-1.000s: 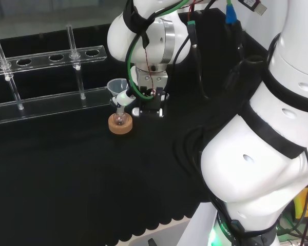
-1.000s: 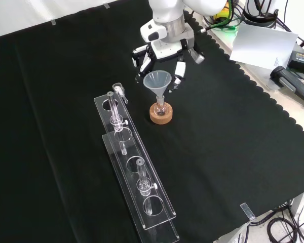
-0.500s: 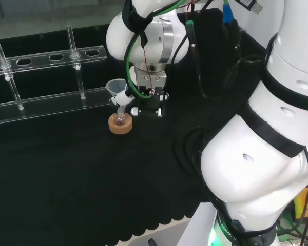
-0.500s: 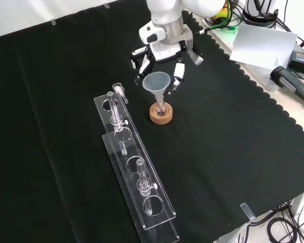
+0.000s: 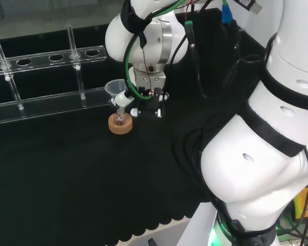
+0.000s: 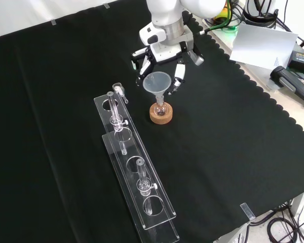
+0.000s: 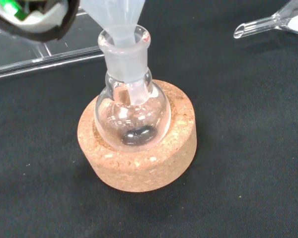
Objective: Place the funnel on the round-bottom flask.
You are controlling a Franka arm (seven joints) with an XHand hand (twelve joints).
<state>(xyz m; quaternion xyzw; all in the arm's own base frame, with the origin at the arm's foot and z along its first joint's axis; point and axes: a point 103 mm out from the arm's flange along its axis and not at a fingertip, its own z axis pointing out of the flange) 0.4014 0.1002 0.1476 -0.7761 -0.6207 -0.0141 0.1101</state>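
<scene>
Nearest in the front view, on the black cloth of the surface (image 6: 233,147), a clear test-tube rack (image 6: 134,172) lies lengthwise with a few glass tubes standing in its holes. To the right of its far end a cork ring (image 6: 161,115) sits on the cloth and carries a small round-bottom flask (image 6: 160,107), upright. In the wrist view the flask (image 7: 132,116) rests in the hollow of the ring (image 7: 139,148), something small and dark lies at its bottom, and the stem of the translucent funnel (image 7: 116,20) runs down through its neck. The funnel (image 6: 157,83) stands upright over the flask, cone upward. Behind it the hand (image 6: 164,50) hangs from the white arm with its fingers (image 6: 178,76) spread on either side of the cone; whether they touch it, I cannot tell.
</scene>
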